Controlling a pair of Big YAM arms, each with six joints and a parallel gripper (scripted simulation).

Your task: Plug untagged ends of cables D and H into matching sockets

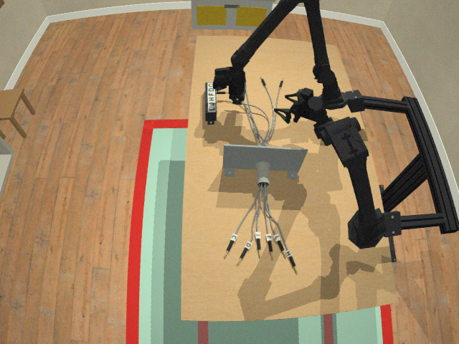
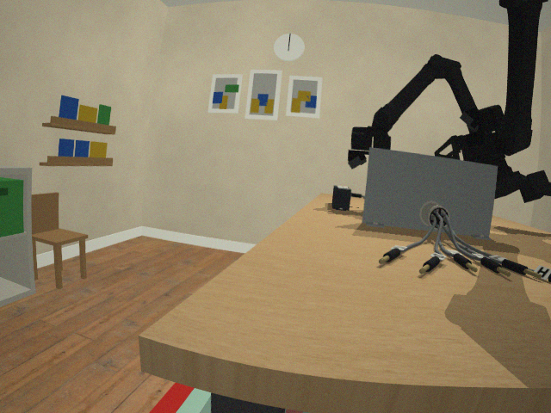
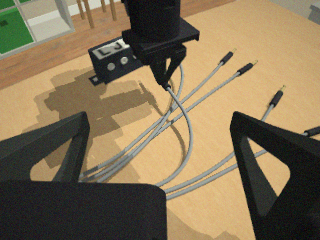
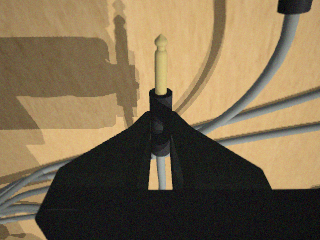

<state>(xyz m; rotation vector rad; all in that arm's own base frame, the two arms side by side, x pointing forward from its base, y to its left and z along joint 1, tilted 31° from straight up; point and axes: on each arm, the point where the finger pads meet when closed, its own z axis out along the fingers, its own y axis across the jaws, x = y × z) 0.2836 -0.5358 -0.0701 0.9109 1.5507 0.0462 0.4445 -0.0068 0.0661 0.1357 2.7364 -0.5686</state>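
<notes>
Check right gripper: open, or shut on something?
Shut on a black plug. In the right wrist view, the right gripper has its fingers against both sides of the plug's sleeve, brass tip sticking out.
</notes>
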